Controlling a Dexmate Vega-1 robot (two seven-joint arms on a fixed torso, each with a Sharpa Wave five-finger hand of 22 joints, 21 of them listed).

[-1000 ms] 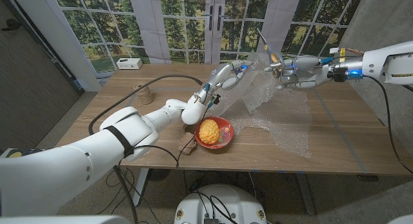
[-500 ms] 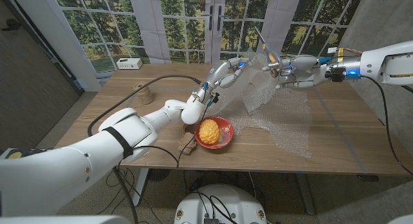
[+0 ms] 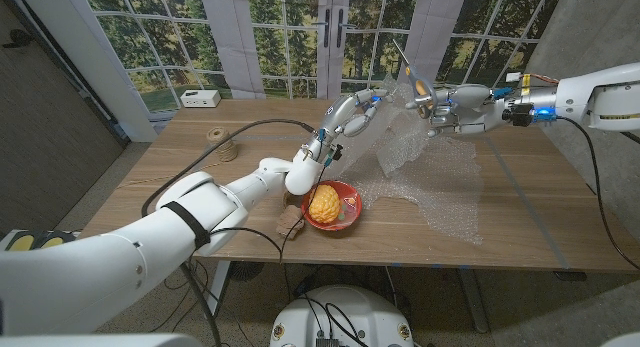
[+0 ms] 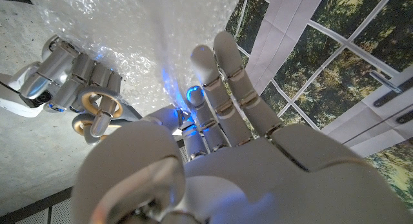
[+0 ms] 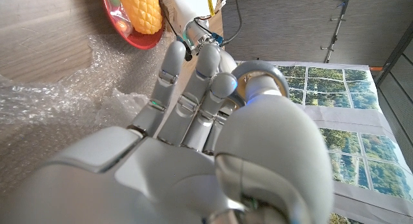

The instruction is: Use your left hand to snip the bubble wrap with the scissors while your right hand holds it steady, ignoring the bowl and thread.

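From my seat at the controls, the bubble wrap lies spread over the bench from the centre out toward four o'clock, with its far end lifted up off the wood at about one o'clock. My right robot hand is up there in the air, fingers closed around the scissors' handles, with the blades of the scissors sticking up past the fingers (the handle loops show gold and metal beside this hand in the left wrist view, though I can't tell from any view exactly which fingers pass through them). So this hand grips the scissors, not the wrap.

My left robot hand is raised at roughly twelve o'clock, just beside the lifted wrap, fingers closed on its raised end. In the left wrist view those fingers reach up against the wrap's surface.

The red bowl sits near the bench's front edge at six o'clock with a yellow lumpy fruit in it. The spool of thread stands well apart at ten o'clock. A small white box rests at the far corner.
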